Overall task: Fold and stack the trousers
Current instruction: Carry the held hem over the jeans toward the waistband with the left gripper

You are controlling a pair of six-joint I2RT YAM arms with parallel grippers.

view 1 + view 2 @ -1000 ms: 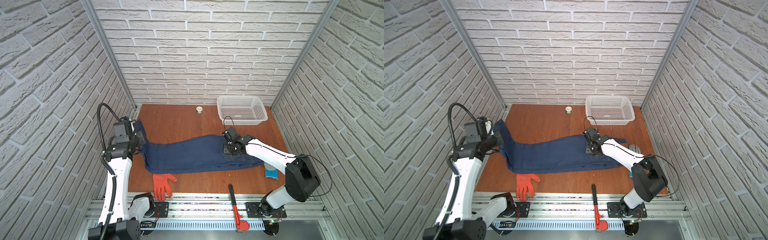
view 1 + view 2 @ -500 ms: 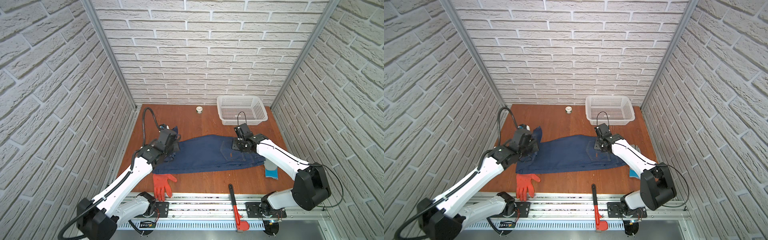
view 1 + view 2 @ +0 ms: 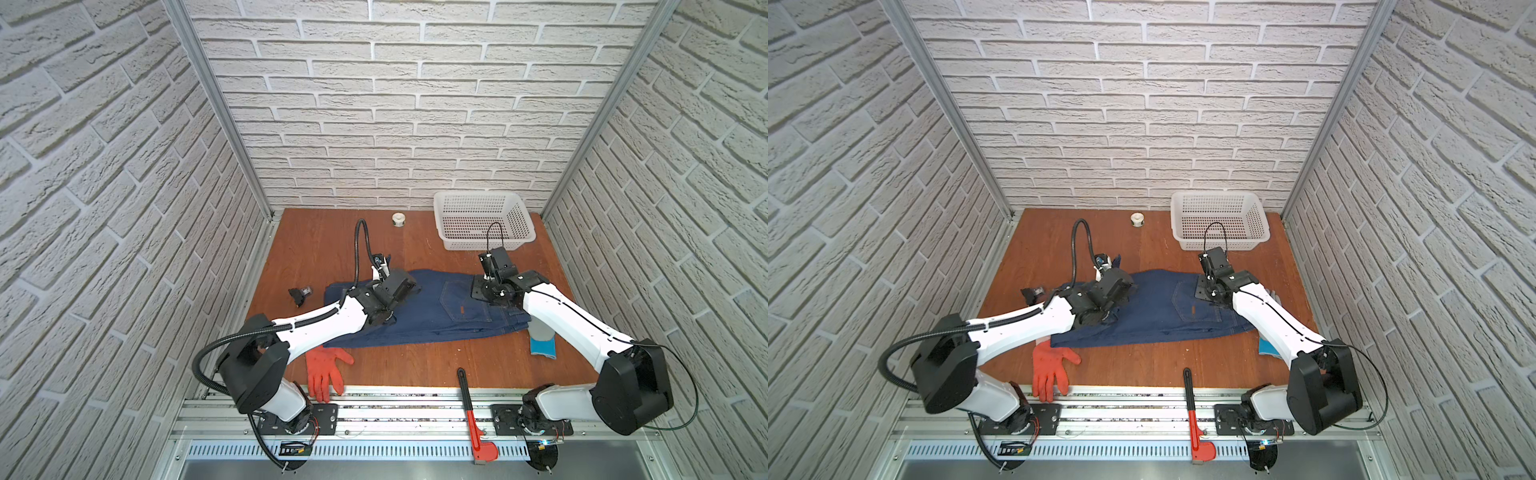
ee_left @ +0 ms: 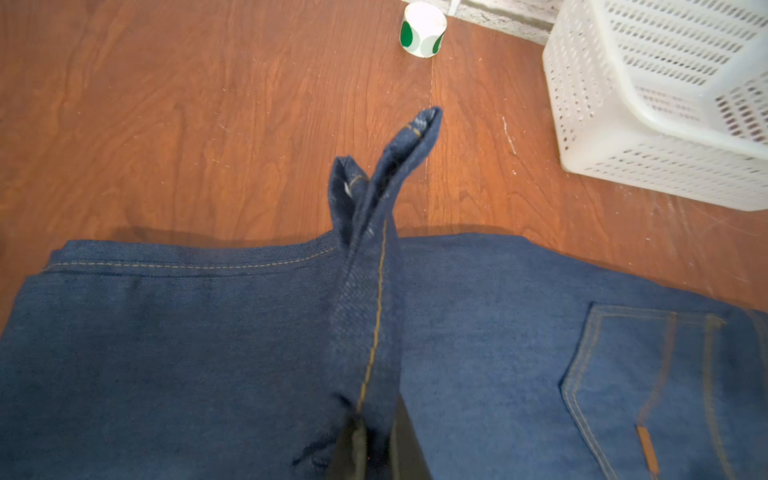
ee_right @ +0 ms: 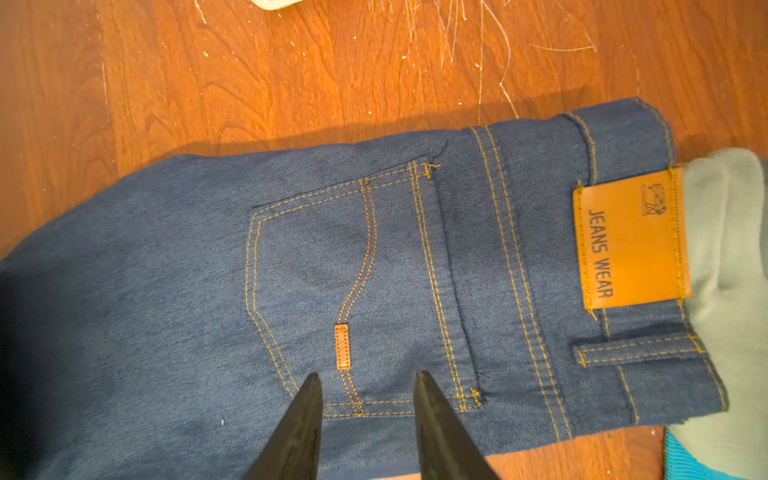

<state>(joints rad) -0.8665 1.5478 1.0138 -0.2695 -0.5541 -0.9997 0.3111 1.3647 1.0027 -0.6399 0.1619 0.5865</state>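
We are watching the left tool [image 4: 376, 428] pinching the trousers [image 3: 436, 316], the right tool [image 5: 366, 376] hovering spread above their pocket [image 5: 340, 270], the basket [image 3: 461, 243] sitting at one o'clock.

Wooden bench [image 3: 324, 249] carries trousers [image 3: 436, 316] beneath left tool [image 4: 365, 440] and right tool [image 5: 365, 382]. White basket [image 3: 469, 243] beyond right tool; orange glove [image 3: 324, 370] well this side of left tool.

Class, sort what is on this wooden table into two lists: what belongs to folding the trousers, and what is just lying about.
Belongs to the job: trousers; left claw, shut on a leg hem; right claw, open over the back pocket.
Lying about: orange glove; grey-and-blue glove; white basket; red wrench; sticker roll; small black object.
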